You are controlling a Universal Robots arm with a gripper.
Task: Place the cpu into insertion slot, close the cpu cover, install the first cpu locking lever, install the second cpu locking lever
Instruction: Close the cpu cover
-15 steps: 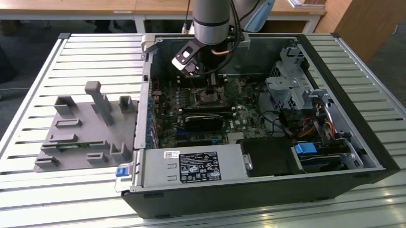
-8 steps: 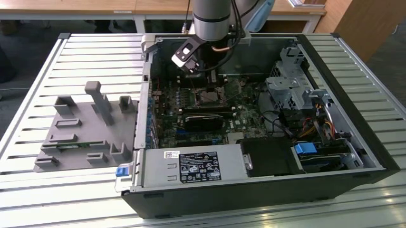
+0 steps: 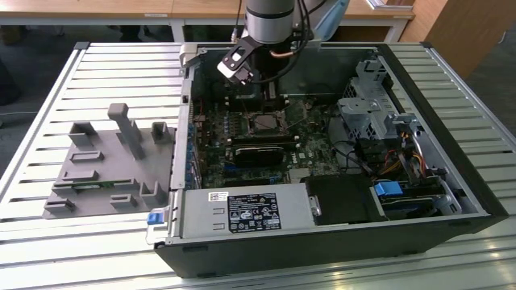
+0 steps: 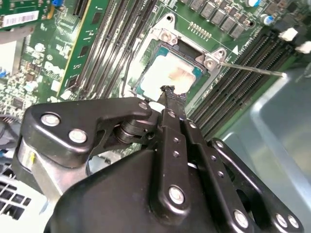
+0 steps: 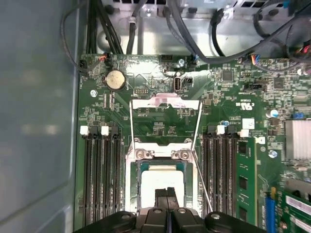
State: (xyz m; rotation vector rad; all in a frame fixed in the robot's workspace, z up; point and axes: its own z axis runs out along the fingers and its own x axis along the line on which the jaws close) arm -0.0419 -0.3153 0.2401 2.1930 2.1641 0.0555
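The cpu (image 5: 160,177) lies flat in the insertion slot (image 5: 132,187) on the green board, its silver face (image 4: 170,75) carrying a tan smear. My gripper (image 5: 166,191) is shut, with its two black fingertips (image 4: 167,90) pressed together just above the chip's near edge and nothing between them. The cpu cover (image 5: 166,101), a thin silver frame, stands open from its hinge screws behind the socket. One wire locking lever (image 5: 203,187) slants loose beside the socket, also visible as a thin rod (image 4: 252,69). In the exterior view the gripper (image 3: 272,99) hangs over the socket (image 3: 266,124).
Long black memory slots (image 5: 99,179) flank the socket on both sides. A silver power supply (image 3: 250,212) fills the case's front. Drive cages and cables (image 3: 379,121) crowd the exterior view's right. A grey fixture (image 3: 109,163) sits on the slatted table outside the case (image 3: 339,248).
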